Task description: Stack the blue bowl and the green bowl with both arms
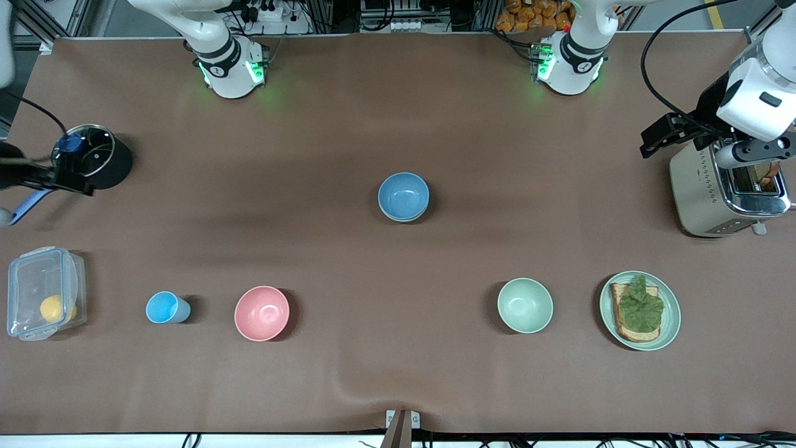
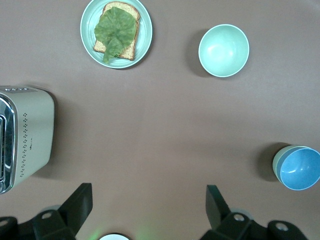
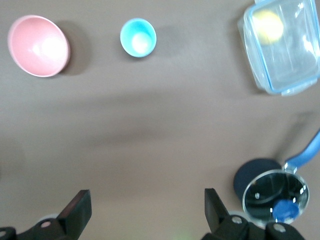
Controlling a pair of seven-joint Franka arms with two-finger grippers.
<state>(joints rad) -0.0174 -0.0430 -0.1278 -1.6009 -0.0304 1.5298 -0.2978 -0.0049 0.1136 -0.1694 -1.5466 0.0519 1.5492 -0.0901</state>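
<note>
Blue-wise, front view first: the round matte medium-blue bowl point(image 1: 403, 195) sits mid-table, a paler rim peeking out under it. My left gripper point(image 1: 659, 140) hangs over the toaster point(image 1: 715, 193) and my right gripper point(image 1: 68, 182) over the black pot point(image 1: 115, 163).

Left wrist view: fingers spread, nothing held, and the blue one is nested in the dull sage green bowl point(image 2: 276, 161).

Right wrist view: fingers spread and empty too.

I'd say the stack is done, so all I need next is to park.
</note>
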